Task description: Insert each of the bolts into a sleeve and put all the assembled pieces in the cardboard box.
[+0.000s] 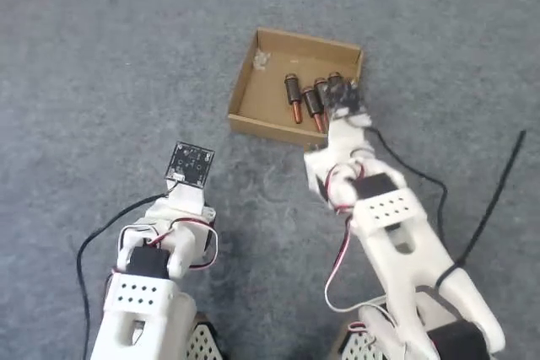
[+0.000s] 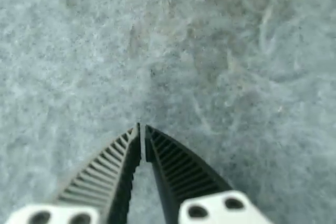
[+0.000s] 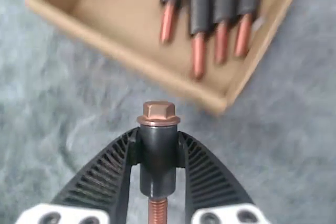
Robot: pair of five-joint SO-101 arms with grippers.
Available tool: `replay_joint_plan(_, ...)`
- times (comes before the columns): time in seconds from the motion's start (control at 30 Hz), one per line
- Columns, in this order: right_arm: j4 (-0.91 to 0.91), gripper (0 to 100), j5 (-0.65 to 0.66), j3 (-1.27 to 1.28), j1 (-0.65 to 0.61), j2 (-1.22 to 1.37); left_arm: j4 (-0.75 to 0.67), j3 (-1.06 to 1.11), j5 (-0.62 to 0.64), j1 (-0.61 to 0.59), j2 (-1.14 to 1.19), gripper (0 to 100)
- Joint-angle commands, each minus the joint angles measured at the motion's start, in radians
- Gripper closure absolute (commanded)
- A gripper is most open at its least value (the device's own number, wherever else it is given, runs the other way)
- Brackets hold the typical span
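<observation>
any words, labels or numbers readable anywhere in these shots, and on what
No text can be read anywhere.
Brown cardboard box: plain walls, no print showing.
Copper hex-head bolt in the black sleeve held by the right gripper: no stamp visible.
Small black square board on the left arm: pale specks, too small to read.

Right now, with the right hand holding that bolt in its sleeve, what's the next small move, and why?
Probably ease the right hand forward over the near wall of the cardboard box before opening. It grips an assembled piece just short of the box, where four pieces already lie.
</observation>
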Motion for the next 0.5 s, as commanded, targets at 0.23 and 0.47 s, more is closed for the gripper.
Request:
replay_joint_plan(0.23,0.028,99.3,0.143,-0.278,0.035,-0.03,-0.026,-0.005,-0.008,0.0,-0.017,99)
replay_joint_plan(0.47,0.257,99.3,0.155,-0.658,0.045,0.274,-0.031,-0.005,-0.008,0.0,-0.017,99)
